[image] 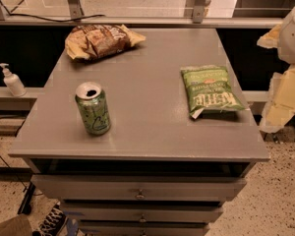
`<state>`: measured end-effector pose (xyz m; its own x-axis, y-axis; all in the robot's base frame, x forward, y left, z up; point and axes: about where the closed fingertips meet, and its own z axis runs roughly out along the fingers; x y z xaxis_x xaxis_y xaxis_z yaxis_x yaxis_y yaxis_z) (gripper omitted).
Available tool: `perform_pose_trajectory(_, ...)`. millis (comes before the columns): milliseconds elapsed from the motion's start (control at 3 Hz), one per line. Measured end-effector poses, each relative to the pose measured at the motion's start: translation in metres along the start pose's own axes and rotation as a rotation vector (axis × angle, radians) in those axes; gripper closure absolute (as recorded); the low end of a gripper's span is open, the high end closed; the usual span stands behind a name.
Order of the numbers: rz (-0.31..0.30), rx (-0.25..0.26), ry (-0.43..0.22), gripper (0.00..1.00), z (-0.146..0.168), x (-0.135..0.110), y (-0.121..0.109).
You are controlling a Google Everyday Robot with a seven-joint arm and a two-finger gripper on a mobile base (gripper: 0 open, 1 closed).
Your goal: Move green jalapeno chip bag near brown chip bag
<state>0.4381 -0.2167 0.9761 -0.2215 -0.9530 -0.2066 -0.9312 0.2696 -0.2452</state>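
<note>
The green jalapeno chip bag (209, 90) lies flat on the right side of the grey cabinet top (147, 107), its white lettering facing the front. The brown chip bag (101, 41) lies wrinkled at the back left of the top. The two bags are well apart. My gripper (281, 100) shows as pale white and yellow parts at the right edge of the view, off the cabinet's right side. It is to the right of the green bag, does not touch it, and holds nothing that I can see.
An opened green soda can (93, 108) stands upright at the front left of the top. A white pump bottle (12, 81) stands on a ledge to the left. Drawers (137, 193) sit below the front edge. A railing runs behind the cabinet.
</note>
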Motion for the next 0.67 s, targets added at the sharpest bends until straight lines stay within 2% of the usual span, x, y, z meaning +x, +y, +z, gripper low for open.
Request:
perform_pose_trajectory(333, 0.0, 0.0, 0.0, 0.0, 0.0, 0.0, 0.0)
perform_pose_trajectory(667, -0.049, 0.045, -0.026, 0.0, 0.008, -0.001, -0.013)
